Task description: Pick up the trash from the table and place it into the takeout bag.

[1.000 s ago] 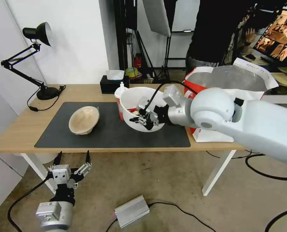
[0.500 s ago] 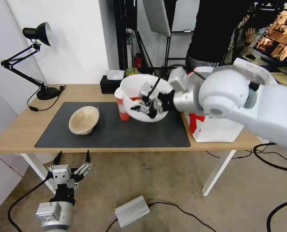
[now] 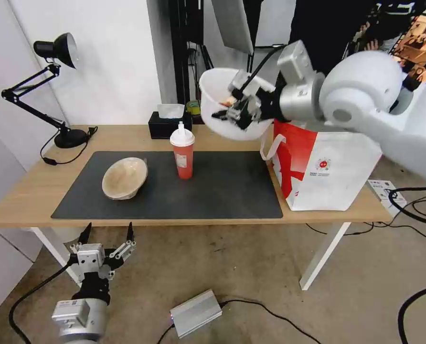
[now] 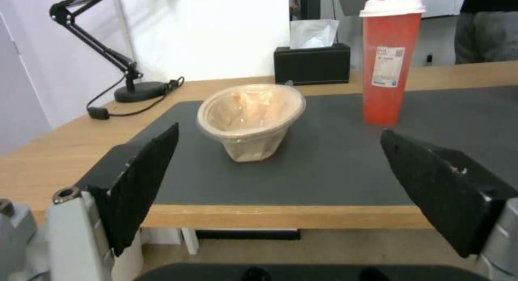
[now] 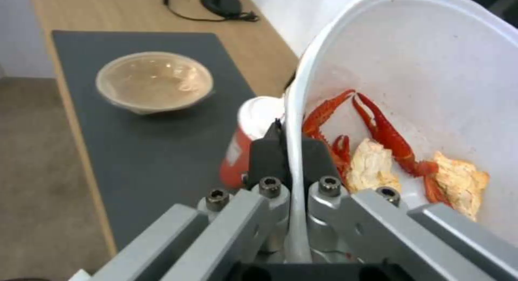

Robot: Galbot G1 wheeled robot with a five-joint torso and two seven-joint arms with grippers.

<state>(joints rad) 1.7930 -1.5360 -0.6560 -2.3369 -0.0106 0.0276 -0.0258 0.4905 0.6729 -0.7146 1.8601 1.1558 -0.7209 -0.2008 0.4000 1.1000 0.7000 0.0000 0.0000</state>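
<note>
The right gripper point(image 3: 239, 111) pinches the rim of the white bowl point(image 3: 221, 102) — tilted, held in the air at 10 o'clock from the takeout bag point(image 3: 327, 167). Further tilt could spill its crayfish scraps point(image 5: 378, 147) onto the table point(image 3: 31, 191). The left gripper point(image 3: 107, 237) hangs spread at 6 o'clock, in front of the table — idle.

White plain wall point(image 3: 112, 57) behind, mottled grey-brown concrete floor point(image 3: 251, 267), black articulated desk lamp with round base point(image 3: 55, 52) at far left, black stand poles point(image 3: 184, 52) in the rear, small silver metal box point(image 3: 195, 313) with black cables on the floor
</note>
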